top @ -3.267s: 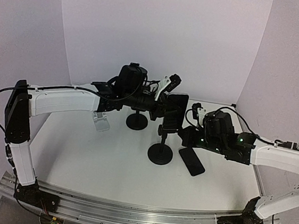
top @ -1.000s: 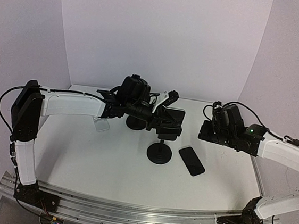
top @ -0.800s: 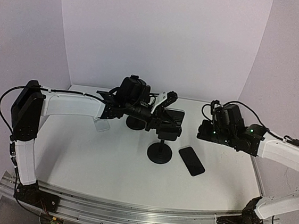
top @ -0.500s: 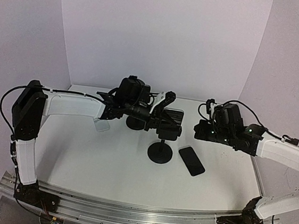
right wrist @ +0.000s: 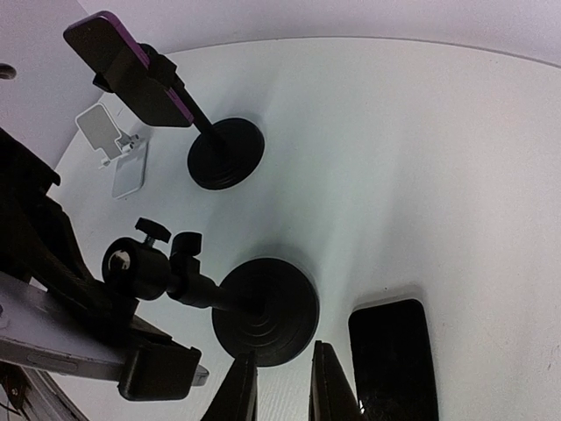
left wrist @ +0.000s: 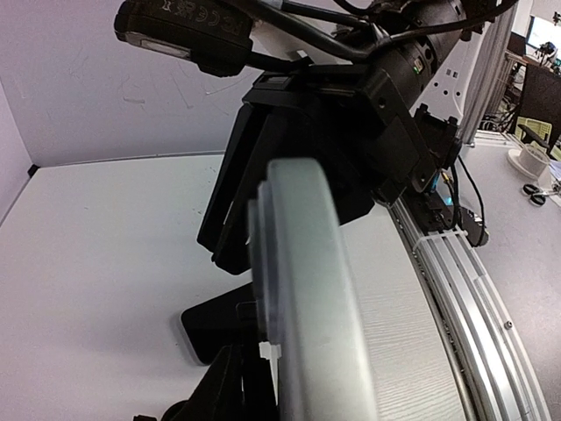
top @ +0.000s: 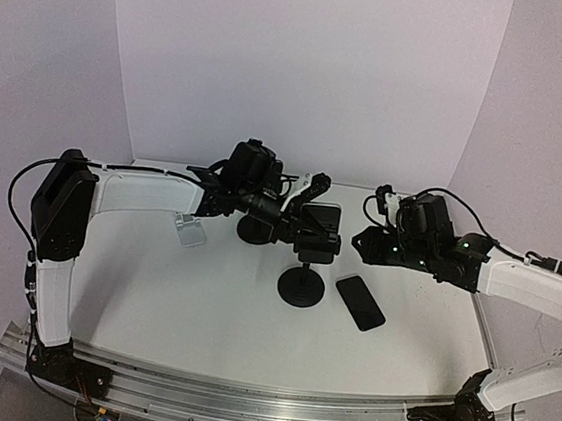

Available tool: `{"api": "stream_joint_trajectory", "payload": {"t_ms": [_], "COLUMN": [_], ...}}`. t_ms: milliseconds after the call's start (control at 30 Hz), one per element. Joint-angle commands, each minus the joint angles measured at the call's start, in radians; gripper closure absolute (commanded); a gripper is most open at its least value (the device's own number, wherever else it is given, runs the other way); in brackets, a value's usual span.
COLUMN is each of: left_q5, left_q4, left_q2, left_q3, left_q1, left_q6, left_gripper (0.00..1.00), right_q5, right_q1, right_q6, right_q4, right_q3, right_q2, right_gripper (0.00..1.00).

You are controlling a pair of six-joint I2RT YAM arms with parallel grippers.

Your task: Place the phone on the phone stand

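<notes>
You're at the release: the phone [top: 323,221] sits in the clamp of the phone stand [top: 301,285], with the left gripper [top: 312,204] at it, though I cannot tell its grip. The right gripper [right wrist: 282,386] hangs slightly parted and empty. Next, back the left off without nudging the phone.

Left claw [top: 313,210] raised, reaching rightward, right claw [right wrist: 281,388] slightly parted

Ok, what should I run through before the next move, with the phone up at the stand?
1. Phone seated in the stand clamp: ok.
2. Stand upright on its base: ok.
3. Left gripper off the phone: cannot tell.
4. Right gripper open and empty: ok.
5. Spare phone lying flat, apart from the stand base: ok.
</notes>
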Motion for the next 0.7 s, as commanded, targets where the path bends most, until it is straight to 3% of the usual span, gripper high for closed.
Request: {"api": "stream_joint_trajectory", "payload": {"t_ms": [0, 500, 567, 667], "left_q5": [-0.004, 0.058, 0.079, 0.104], "left_q4": [-0.186, -0.404, -0.426, -0.462], "left_q2": [0.019, -0.003, -0.019, -0.062], "left_q3": [0.035, 0.233, 0.241, 0.208], "left_q1": [0.013, 0.037, 0.042, 0.051], "left_q6": [0.074, 0.167, 0.18, 0.238], "left_gripper": [0.68, 0.36, 0.29, 0.18], "right_q5": [-0.034, -0.141, -0.186, -0.294], "right_q1": [0.005, 0.004, 0.004, 0.004], "right_q6": [-0.034, -0.16, -0.21, -0.301], "right_q4": [0.04, 0.041, 0.04, 0.037], "right_q3": [0.021, 0.026, 0.028, 0.024], "right_q2": [-0.031, -0.085, -0.096, -0.106], "right_gripper": [0.82, 0.67, 0.56, 0.27]}}
